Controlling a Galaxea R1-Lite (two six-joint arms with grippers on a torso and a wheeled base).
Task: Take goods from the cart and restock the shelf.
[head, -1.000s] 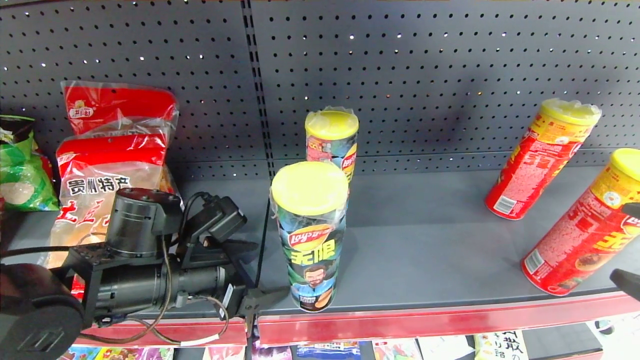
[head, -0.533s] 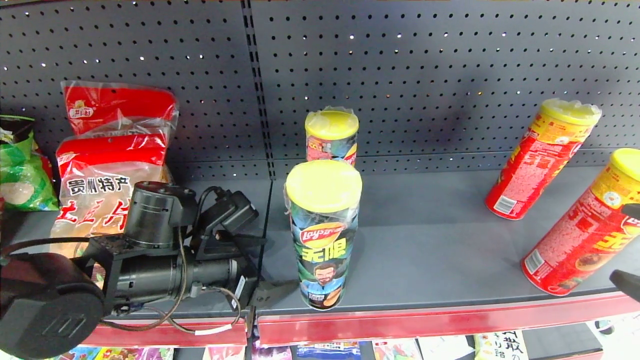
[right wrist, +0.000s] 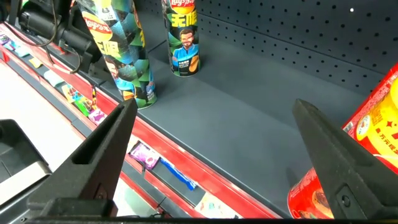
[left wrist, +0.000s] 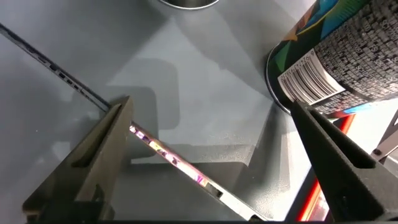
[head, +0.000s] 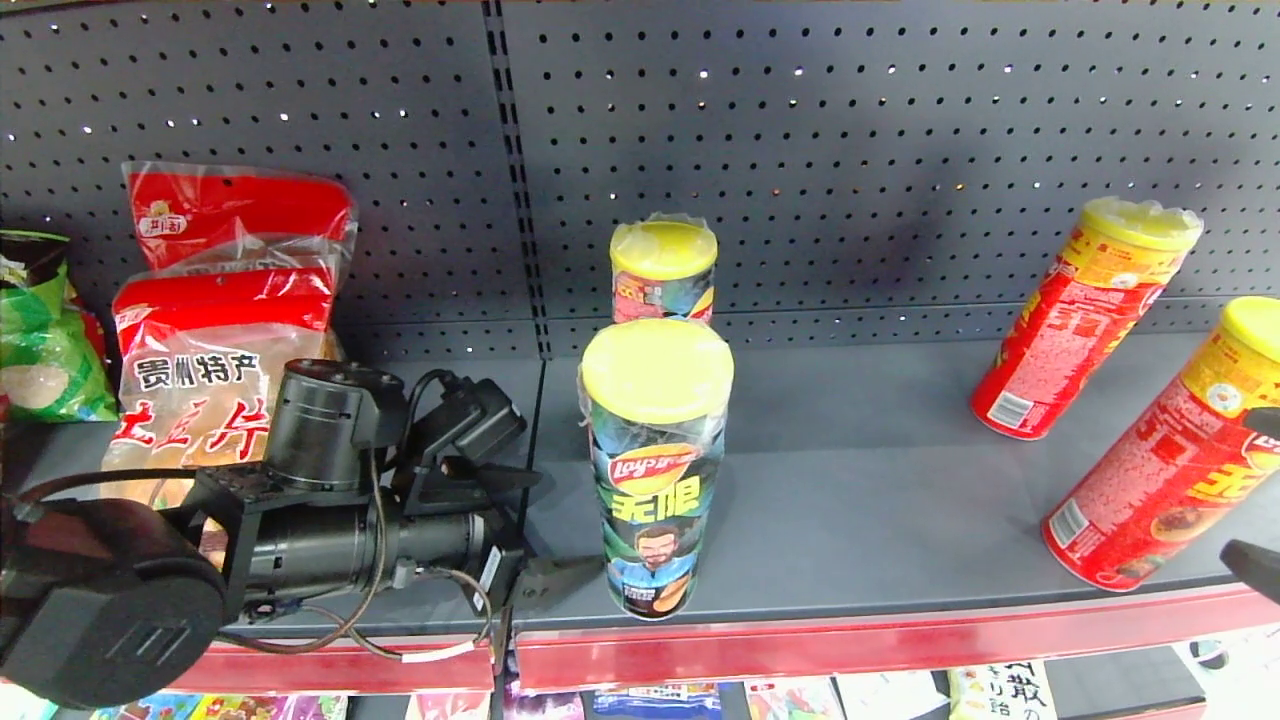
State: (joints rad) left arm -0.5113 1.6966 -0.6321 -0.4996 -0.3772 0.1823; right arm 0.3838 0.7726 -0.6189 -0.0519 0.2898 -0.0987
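Observation:
A green-and-blue chip can with a yellow lid (head: 655, 470) stands upright near the front edge of the grey shelf (head: 850, 480). A second can of the same kind (head: 663, 270) stands behind it by the pegboard. My left gripper (head: 530, 530) lies low on the shelf just left of the front can. It is open, and one fingertip rests at the can's base. In the left wrist view the can (left wrist: 336, 68) sits past the outer side of one finger, with bare shelf between the fingers of the left gripper (left wrist: 210, 106). My right gripper (right wrist: 214, 109) hovers open off the shelf's right end.
Two red chip cans (head: 1085, 315) (head: 1170, 450) stand at the right. Red snack bags (head: 200, 340) and a green bag (head: 40, 340) fill the left end. A red rail (head: 850, 645) runs along the shelf front. Bare shelf lies between the can groups.
My left gripper has slid to the right along the shelf, and the front green can has shifted right with it. The right arm has stayed put.

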